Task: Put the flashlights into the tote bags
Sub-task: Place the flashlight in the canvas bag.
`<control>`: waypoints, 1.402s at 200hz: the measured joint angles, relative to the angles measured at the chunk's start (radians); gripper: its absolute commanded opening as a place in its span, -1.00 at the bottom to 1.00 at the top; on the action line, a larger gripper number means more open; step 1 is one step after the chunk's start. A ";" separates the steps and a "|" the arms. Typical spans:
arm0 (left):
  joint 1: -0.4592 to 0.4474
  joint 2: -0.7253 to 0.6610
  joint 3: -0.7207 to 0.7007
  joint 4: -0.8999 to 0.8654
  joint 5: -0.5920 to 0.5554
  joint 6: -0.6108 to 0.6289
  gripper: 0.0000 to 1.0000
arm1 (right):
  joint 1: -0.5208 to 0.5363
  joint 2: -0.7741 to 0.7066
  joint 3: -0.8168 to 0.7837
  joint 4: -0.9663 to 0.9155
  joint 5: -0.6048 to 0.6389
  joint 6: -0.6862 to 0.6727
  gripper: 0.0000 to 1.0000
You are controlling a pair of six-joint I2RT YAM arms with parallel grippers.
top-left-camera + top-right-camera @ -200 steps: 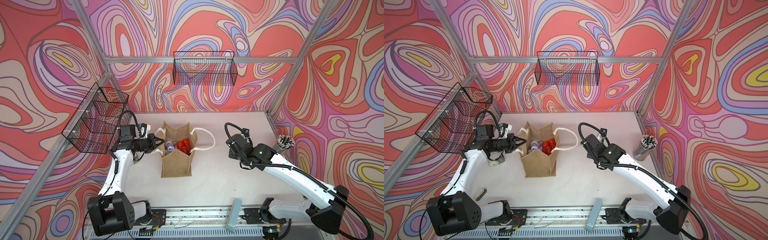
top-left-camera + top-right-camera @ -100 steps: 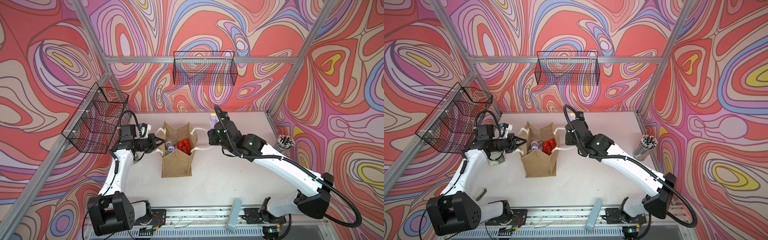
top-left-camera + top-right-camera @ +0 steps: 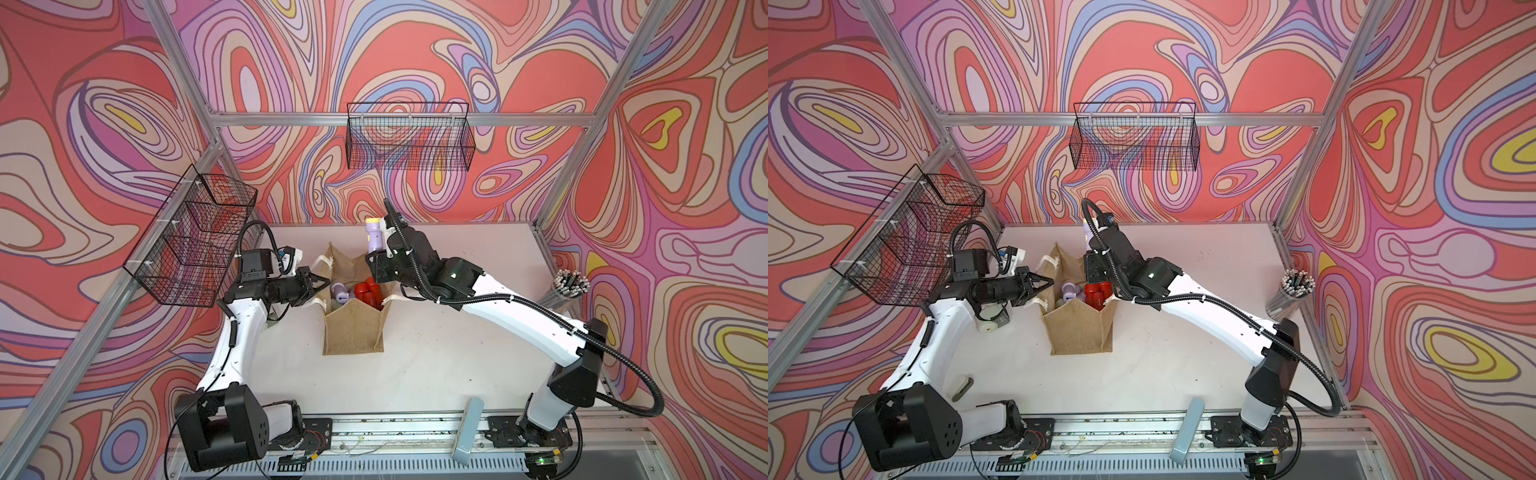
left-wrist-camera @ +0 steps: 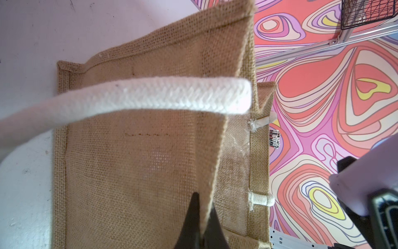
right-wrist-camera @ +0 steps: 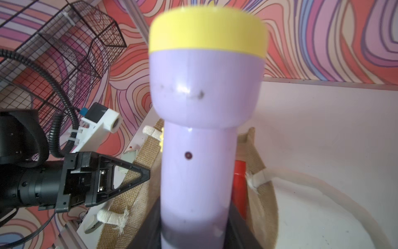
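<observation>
- Two grippers busy: left gripper pinches the left wall of the tote bag
- right gripper clamps a lilac flashlight, head up, above the bag's far edge

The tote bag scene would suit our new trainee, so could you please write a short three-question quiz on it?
1. True or false: the right gripper holds a red flashlight.
2. What is the left gripper shut on? A) the side wall of the tote bag B) a flashlight C) nothing, its jaws are open
3. What colours are the flashlights visible inside the bag in both top views?

Key
1. False: it holds a lilac flashlight with a yellow head ring.
2. A
3. Red and lilac.
</observation>
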 measured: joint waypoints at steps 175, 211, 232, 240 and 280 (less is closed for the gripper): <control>0.000 0.000 0.000 -0.001 0.008 0.004 -1.00 | 0.006 0.230 0.032 0.002 -0.263 -0.009 -0.64; 0.000 0.000 0.000 -0.001 0.012 0.004 -1.00 | 0.006 0.236 0.037 -0.026 -0.284 -0.009 -0.64; 0.000 0.000 0.000 -0.001 0.015 0.004 -1.00 | 0.007 0.244 0.037 -0.060 -0.292 -0.010 -0.64; 0.000 0.000 0.000 -0.001 0.015 0.004 -1.00 | 0.008 0.247 0.037 -0.074 -0.297 -0.010 -0.64; 0.000 0.000 0.000 -0.001 0.015 0.004 -1.00 | 0.012 0.249 0.036 -0.122 -0.313 -0.005 -0.64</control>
